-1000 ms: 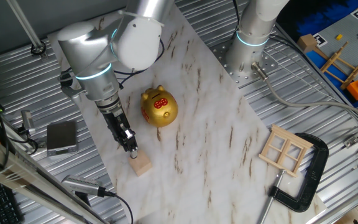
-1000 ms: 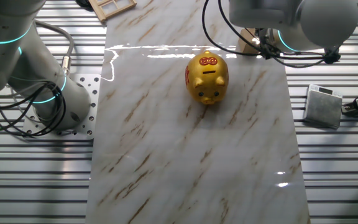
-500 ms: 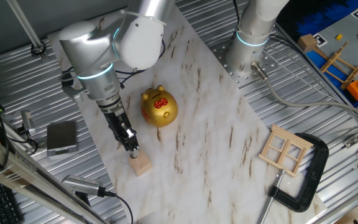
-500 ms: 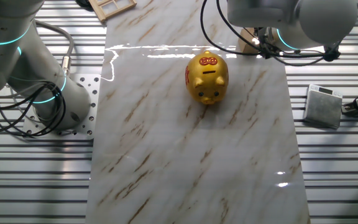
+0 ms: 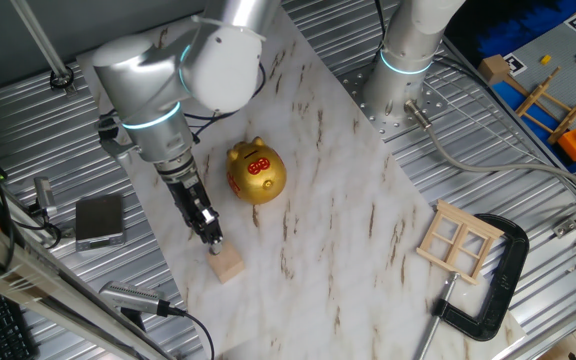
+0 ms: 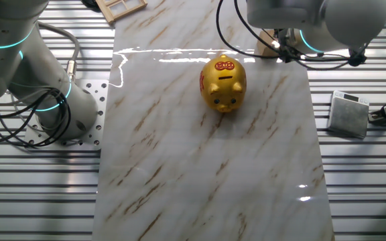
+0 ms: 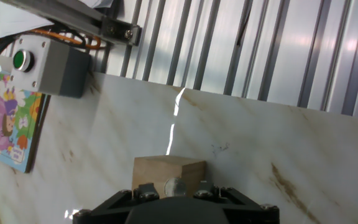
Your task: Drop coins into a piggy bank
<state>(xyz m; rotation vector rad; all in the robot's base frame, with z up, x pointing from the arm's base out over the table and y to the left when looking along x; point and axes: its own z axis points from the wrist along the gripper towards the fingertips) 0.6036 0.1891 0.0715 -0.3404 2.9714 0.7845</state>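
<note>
The gripper [image 5: 214, 241] hangs with its tips right over a pale wooden cube [image 5: 228, 265] near one edge of the marble board [image 5: 348, 200]. In the hand view the cube [image 7: 168, 170] sits just ahead of the gripper's black body, and a small grey round coin [image 7: 174, 186] shows on its near top edge, between the two fingertips. The fingertips themselves show there, apart, on either side of the coin, so the claw is partly open and not pinching the coin.

The gold piggy bank [image 5: 256, 173] stands upright on the board, near the cube but apart from it, with red markings on its back. In the other fixed view the piggy bank [image 6: 224, 83] shows a dark slot on top.

A wooden window frame [image 5: 459, 241] and a black clamp [image 5: 498, 290] lie at the board's far corner.
</note>
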